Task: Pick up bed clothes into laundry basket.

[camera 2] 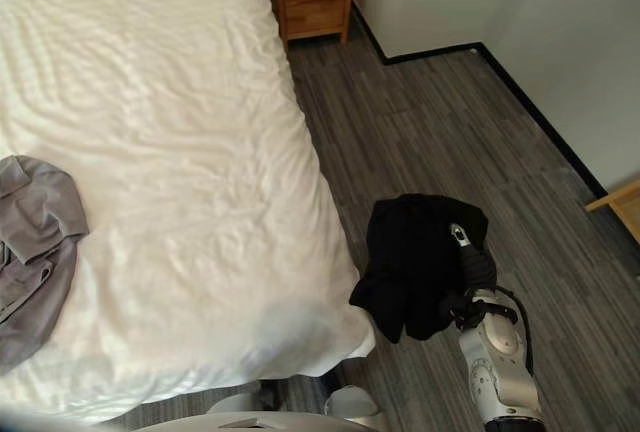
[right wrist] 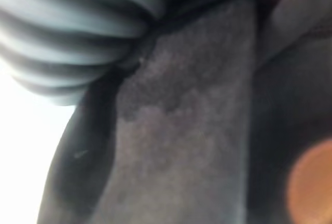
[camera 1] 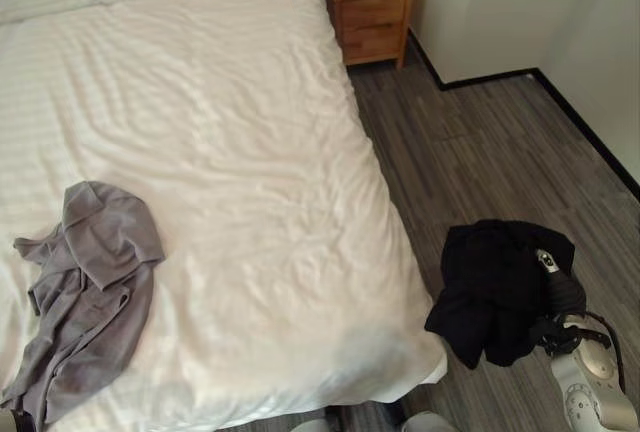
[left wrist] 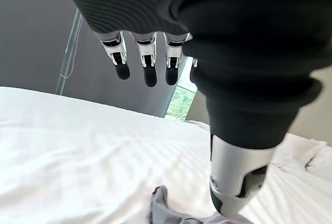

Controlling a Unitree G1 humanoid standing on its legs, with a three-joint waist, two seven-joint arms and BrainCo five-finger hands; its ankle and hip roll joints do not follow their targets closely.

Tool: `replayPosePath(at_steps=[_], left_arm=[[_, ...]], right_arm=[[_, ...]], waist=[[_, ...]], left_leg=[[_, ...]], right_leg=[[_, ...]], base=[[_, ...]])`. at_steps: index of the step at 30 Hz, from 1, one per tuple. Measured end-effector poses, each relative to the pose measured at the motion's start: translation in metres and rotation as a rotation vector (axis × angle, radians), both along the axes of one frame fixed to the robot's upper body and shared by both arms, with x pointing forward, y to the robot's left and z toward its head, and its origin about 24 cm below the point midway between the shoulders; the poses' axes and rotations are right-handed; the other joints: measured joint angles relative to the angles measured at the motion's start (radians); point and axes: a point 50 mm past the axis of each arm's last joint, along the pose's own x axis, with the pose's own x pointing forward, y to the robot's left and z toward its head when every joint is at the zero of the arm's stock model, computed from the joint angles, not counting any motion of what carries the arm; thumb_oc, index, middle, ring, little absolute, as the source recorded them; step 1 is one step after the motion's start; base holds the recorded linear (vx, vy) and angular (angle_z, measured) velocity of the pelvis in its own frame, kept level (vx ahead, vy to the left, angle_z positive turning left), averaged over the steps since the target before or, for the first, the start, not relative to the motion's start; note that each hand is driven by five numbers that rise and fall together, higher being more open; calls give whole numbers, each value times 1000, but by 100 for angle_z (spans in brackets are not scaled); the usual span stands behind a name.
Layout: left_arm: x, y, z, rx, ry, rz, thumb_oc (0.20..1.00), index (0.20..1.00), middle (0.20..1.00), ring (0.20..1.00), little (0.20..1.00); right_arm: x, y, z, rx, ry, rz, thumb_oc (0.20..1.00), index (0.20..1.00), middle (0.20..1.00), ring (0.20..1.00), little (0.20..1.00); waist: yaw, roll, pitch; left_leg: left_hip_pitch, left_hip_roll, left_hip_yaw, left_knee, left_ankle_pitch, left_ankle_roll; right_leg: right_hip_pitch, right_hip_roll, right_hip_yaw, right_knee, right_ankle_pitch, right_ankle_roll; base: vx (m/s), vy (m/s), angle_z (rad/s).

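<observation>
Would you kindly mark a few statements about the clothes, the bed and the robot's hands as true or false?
1. A black garment hangs from the right hand over the floor. True.
2. The grey garment lies on the floor. False: it lies on the white bed.
3. The left hand grips the grey garment. False: its fingers are straight, above the bed.
4. A wooden nightstand stands beside the bed. True.
</observation>
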Motion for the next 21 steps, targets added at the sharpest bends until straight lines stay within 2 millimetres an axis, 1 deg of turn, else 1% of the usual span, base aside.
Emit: replayPosePath(at_steps=[3,6,7,8,9,11,13,14,15,18,21], left_arm=[[4,-4,-9,-35,21,-25,1000,1000,1000,1000,1000],[15,-10,-14,-53,39,-63,1000,1000,1000,1000,1000],[20,-13,-14,-57,39,-79,1000,1000,1000,1000,1000],[29,-17,-11,-47,37,-116,1000,1000,1000,1000,1000],[35,-20,-9,-39,29,-138,1000,1000,1000,1000,1000],[49,-27,-3,-33,-2,-179,1000,1000,1000,1000,1000],[61,-36,-7,-62,-39,-204,1000,1000,1000,1000,1000],[65,-40,-9,-66,-52,-215,1000,1000,1000,1000,1000],[71,-43,-4,-45,-104,-208,1000,1000,1000,1000,1000],[72,-44,7,-5,-195,-185,1000,1000,1000,1000,1000],[70,-43,6,-9,-207,-180,1000,1000,1000,1000,1000]], right_arm=[[6,2,5,0,-23,17,200,200,200,200,200],[16,5,14,-4,-67,35,200,200,200,200,200],[17,5,15,-4,-73,37,200,200,200,200,200],[22,8,21,-6,-97,50,200,200,200,200,200],[24,9,23,-6,-107,54,200,200,200,200,200],[28,11,27,-4,-122,62,200,200,200,200,200],[27,12,25,3,-113,52,200,200,200,200,200],[27,12,25,9,-115,48,200,200,200,200,200],[26,11,28,16,-128,41,200,200,200,200,200],[26,11,30,33,-136,24,200,200,200,200,200],[26,12,29,37,-135,16,200,200,200,200,200]], waist=[[7,-21,19],[3,-28,51],[3,-32,65],[1,-30,88],[0,-32,102],[-2,-35,153],[-10,-39,183],[-11,-37,188],[-14,-37,208],[-11,-27,256],[-7,-24,264]], left_leg=[[-17,6,-8,0,7,-2],[-64,7,-22,0,24,-5],[-77,10,-22,0,31,-5],[-117,16,-25,0,43,-8],[-142,16,-27,0,50,-10],[-176,19,-29,0,64,-12],[-183,19,-32,0,70,-8],[-193,19,-34,0,71,-9],[-235,19,-37,0,79,-15],[-277,21,-44,0,91,-13],[-278,21,-43,0,91,-13]], right_leg=[[-19,7,-3,4,4,-2],[-57,9,-18,-5,18,0],[-73,13,-18,1,21,-1],[-123,24,-18,23,21,-1],[-146,26,-23,22,27,-3],[-176,29,-29,18,44,-1],[-182,28,-29,13,50,2],[-192,28,-29,14,50,2],[-233,29,-34,11,59,0],[-269,31,-42,3,76,4],[-269,30,-40,-2,77,4]], base=[[-125,-36,11],[-126,-33,10],[-175,-51,3],[-139,-39,0],[-91,-23,2],[-69,-4,4],[-89,-11,1],[-95,-10,-1],[-92,-12,2],[-28,1,5],[0,0,0]])
